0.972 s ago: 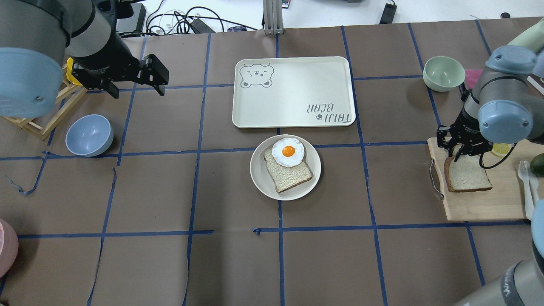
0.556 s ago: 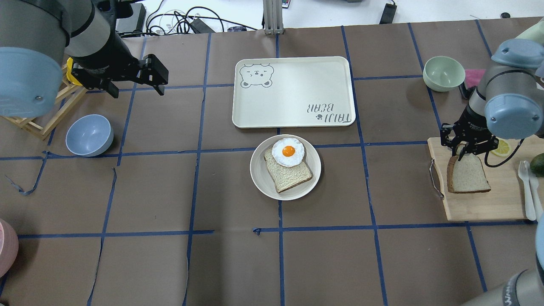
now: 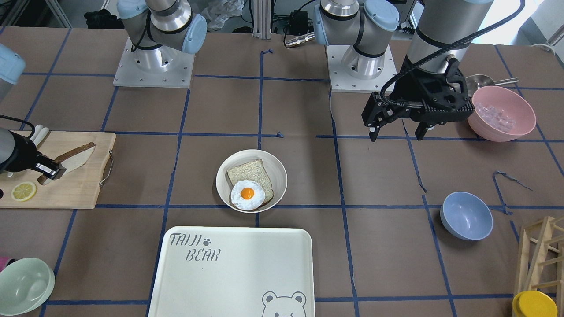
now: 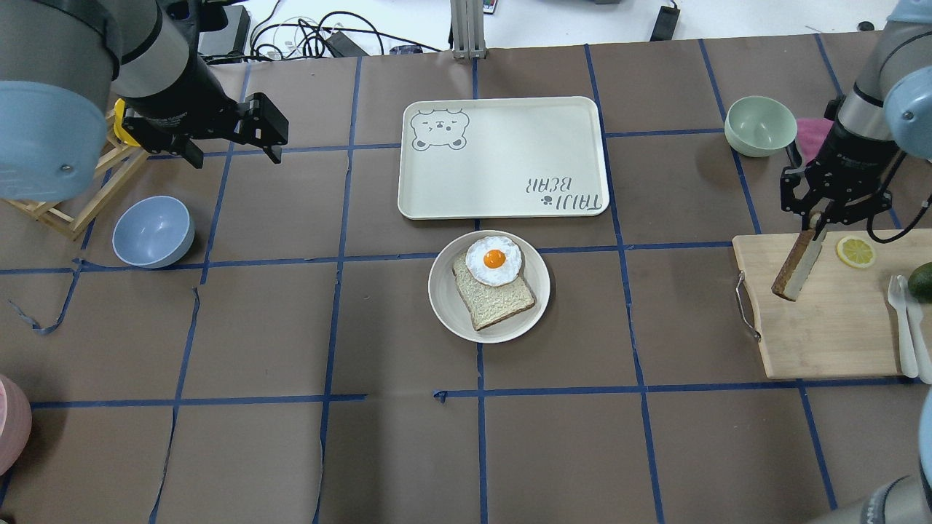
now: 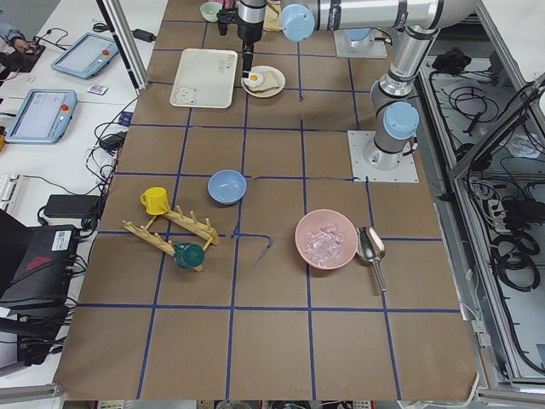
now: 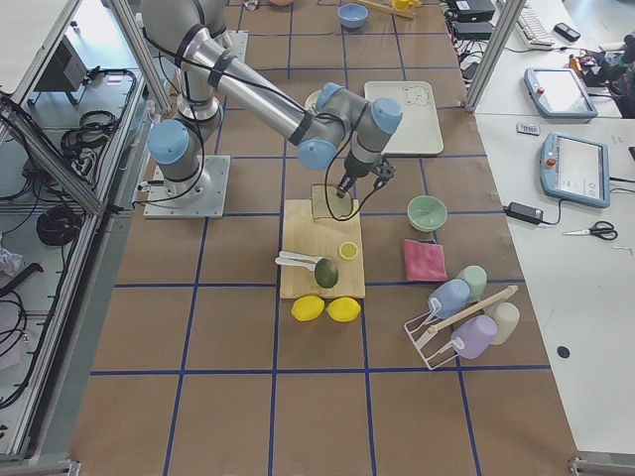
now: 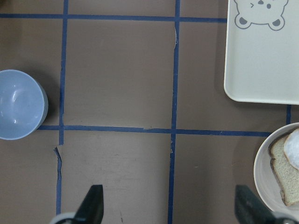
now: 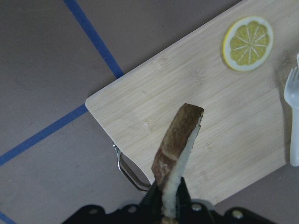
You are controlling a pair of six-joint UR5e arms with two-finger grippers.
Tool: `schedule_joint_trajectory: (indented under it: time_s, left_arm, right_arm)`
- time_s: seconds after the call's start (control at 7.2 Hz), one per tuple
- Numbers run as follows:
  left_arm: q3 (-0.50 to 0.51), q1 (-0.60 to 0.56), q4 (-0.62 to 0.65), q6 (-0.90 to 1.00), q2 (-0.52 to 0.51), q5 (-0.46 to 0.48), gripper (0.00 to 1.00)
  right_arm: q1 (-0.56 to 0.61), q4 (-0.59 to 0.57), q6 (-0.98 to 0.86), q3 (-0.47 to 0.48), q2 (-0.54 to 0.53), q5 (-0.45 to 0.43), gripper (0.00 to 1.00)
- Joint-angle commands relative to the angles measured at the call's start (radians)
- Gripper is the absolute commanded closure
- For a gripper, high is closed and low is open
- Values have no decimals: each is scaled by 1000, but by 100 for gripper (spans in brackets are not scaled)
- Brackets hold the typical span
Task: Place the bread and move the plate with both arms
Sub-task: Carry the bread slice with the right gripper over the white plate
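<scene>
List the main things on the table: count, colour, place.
bread: one, pale, in the right gripper over the cutting board
plate: one, cream, table centre
other slice: one, pale, on the plate
fried egg: one, white-orange, on that slice
tray: one, cream, beside the plate
cutting board: one, wooden, robot's right
lemon slice: one, yellow, on the cutting board
green bowl: one, green, by the cutting board
blue bowl: one, blue, robot's left
pink bowl: one, pink, robot's left
left gripper: one, black, open, empty
right gripper: one, black, shut on bread

A robotics lab: arms (image 6: pixel 260 91) bolted to a tape-gridded table (image 4: pixel 291 451), teach pendants (image 6: pixel 578 169), loose cables (image 5: pixel 502 247) alongside
</scene>
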Motion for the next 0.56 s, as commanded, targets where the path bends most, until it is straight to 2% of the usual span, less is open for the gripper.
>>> schedule_joint_trajectory:
  time_s: [0.0, 0.14, 0.28, 0.42]
  left_arm:
    - [0, 0, 0, 0, 0, 0, 0]
    - [2, 2, 0, 0, 0, -2, 0]
    - [0, 2, 0, 0, -2, 0, 0]
    - [2, 2, 0, 0, -2, 0, 0]
  right_arm:
    - [123, 118, 117, -93, -9, -2, 100]
    - [227, 162, 208, -138, -16, 0, 100]
    - [336, 166, 315, -176, -16, 4, 100]
    - [418, 164, 348, -198, -7, 12, 100]
